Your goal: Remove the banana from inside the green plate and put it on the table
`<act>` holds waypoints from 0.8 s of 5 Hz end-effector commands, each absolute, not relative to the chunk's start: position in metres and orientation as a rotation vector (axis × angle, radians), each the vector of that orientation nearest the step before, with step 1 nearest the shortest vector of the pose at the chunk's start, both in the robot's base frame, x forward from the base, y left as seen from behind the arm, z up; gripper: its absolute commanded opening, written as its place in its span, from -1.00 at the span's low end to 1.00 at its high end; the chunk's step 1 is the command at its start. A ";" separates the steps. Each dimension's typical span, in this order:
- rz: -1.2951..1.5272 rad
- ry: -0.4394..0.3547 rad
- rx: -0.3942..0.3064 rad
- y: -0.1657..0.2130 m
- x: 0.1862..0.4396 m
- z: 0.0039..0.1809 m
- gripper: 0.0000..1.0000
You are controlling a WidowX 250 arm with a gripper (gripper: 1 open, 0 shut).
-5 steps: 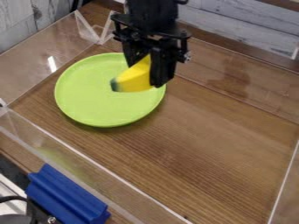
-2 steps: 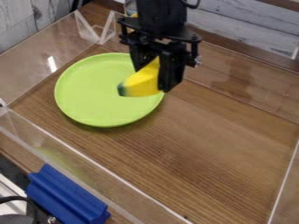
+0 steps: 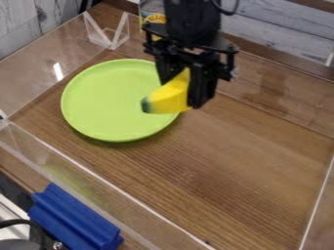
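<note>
The yellow banana (image 3: 167, 97) hangs in the air over the right rim of the lime-green plate (image 3: 107, 102), its dark tip pointing left. My black gripper (image 3: 188, 90) comes down from above and is shut on the banana, with a finger on each side of it. The plate lies empty on the brown wood-grain table (image 3: 241, 156), left of centre. The gripper and banana sit just at the plate's right edge, partly over bare wood.
Clear acrylic walls (image 3: 39, 161) line the table's edges. A blue block (image 3: 74, 223) sits outside the front wall at lower left. Bare wood stretches to the right of and in front of the plate.
The gripper has carried the banana to the right, from over the plate's inner right part to its right rim. The plate has not moved.
</note>
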State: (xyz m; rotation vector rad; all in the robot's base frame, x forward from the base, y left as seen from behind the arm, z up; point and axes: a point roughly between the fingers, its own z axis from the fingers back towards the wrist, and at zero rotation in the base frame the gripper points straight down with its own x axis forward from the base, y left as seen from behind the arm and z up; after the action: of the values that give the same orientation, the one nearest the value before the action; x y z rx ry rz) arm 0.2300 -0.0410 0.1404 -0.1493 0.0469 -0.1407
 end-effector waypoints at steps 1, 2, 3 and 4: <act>-0.153 -0.005 -0.156 -0.060 0.232 0.148 -1.00; -0.162 -0.005 -0.151 -0.079 0.234 0.139 -1.00; -0.163 0.000 -0.147 -0.087 0.234 0.129 -1.00; -0.155 0.001 -0.136 -0.090 0.234 0.109 -1.00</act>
State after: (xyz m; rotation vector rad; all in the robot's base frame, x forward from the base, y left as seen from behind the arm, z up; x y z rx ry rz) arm 0.2300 -0.0882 0.1018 -0.1313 0.0340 -0.1476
